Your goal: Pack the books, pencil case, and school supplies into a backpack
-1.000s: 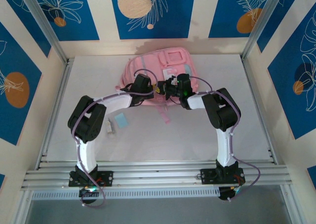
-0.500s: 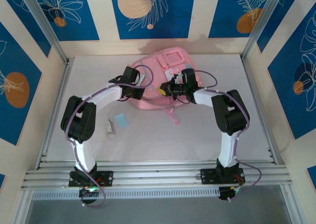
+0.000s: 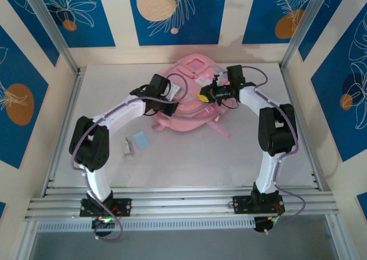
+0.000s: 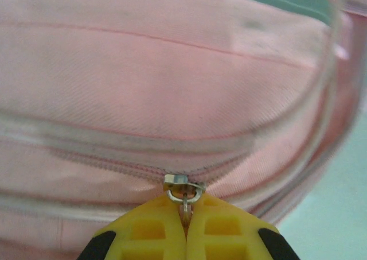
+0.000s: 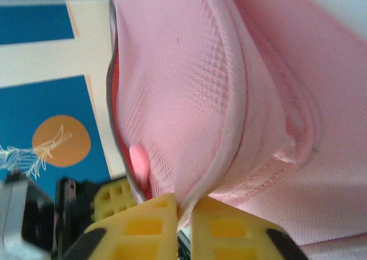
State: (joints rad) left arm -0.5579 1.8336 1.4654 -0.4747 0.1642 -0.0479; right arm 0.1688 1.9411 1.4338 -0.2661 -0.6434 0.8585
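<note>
The pink backpack [image 3: 189, 115] lies at the far middle of the table. My left gripper [image 3: 171, 104] is at its left side, shut on the metal zipper pull [image 4: 184, 186] of a pink zipper line [image 4: 114, 156]. My right gripper [image 3: 205, 97] reaches in from the right and pinches the backpack's pale piped edge [image 5: 229, 156] between its yellow fingers [image 5: 155, 225]. A light-blue square [image 3: 140, 139] and a tiny white oblong piece [image 3: 128, 148] of the school supplies lie on the table near the left arm. The books and the pencil case are out of view.
A pink strap [image 3: 221, 129] trails from the backpack toward the near right. Metal frame posts [image 3: 49, 27] and patterned blue walls [image 3: 172, 13] close in the table. The white tabletop [image 3: 183, 162] stretches in front of the backpack.
The right gripper moved to the right, and the backpack shifted and turned with it. The strap swung right. The right jaws have eased slightly apart.
</note>
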